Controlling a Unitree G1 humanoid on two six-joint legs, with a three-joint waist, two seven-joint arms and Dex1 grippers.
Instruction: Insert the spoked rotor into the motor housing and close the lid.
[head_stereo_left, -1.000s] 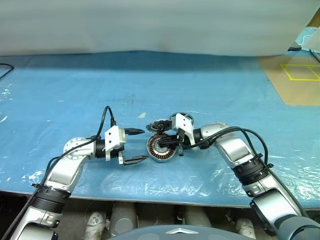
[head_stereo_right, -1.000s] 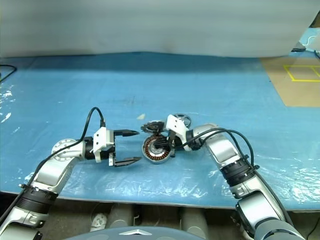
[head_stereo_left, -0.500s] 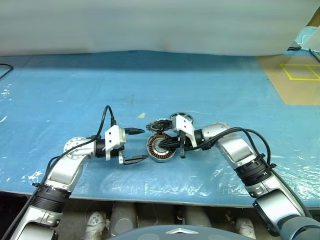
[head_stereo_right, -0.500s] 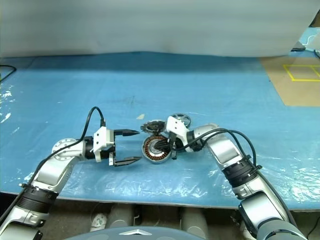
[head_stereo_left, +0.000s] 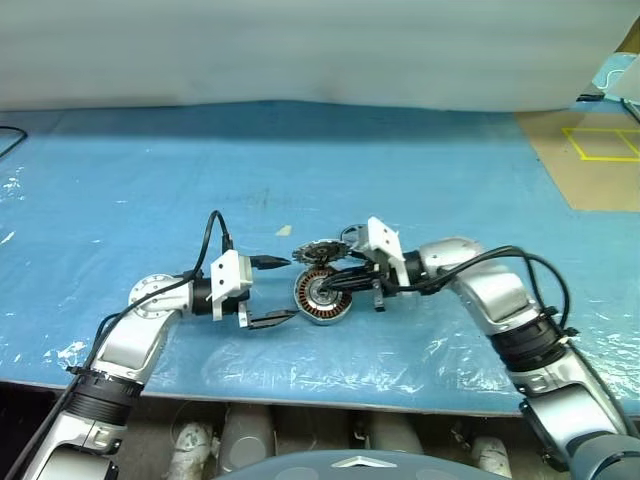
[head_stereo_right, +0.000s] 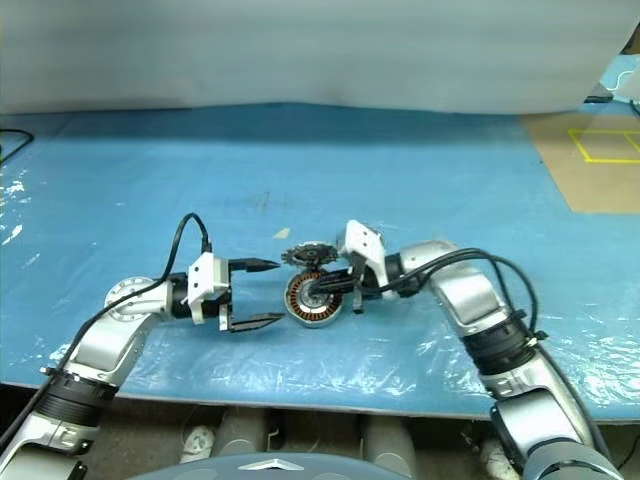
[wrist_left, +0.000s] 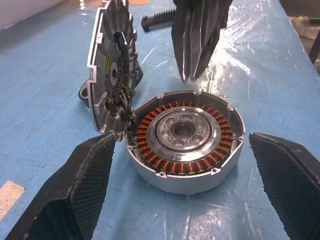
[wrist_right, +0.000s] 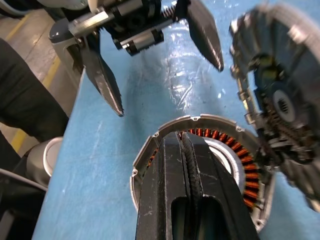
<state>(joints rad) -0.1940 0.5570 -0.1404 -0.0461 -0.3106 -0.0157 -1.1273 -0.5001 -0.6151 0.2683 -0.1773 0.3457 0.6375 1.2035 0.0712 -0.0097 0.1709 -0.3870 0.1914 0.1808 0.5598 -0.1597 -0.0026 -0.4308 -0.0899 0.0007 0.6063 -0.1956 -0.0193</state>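
- Copper-wound motor housing (wrist_left: 186, 142) lies flat on blue table (head_stereo_left: 150, 180); toothed lid (wrist_left: 111, 82) leans upright against it.
- Left gripper (head_stereo_left: 270, 292) spread wide beside it; right gripper (head_stereo_left: 328, 285) pressed together above.
- Risk: bumped lid toppling.

I see the round grey metal motor housing (wrist_left: 186, 145) with glossy copper windings, on a crinkled, shiny blue plastic sheet (head_stereo_left: 300, 170).

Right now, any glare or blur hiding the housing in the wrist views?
Left wrist view: housing is sharp, its windings clear; glare sits on the plastic sheet beyond it. Right wrist view: the right gripper, shut, covers the housing's middle; the lid looks soft and blurred.
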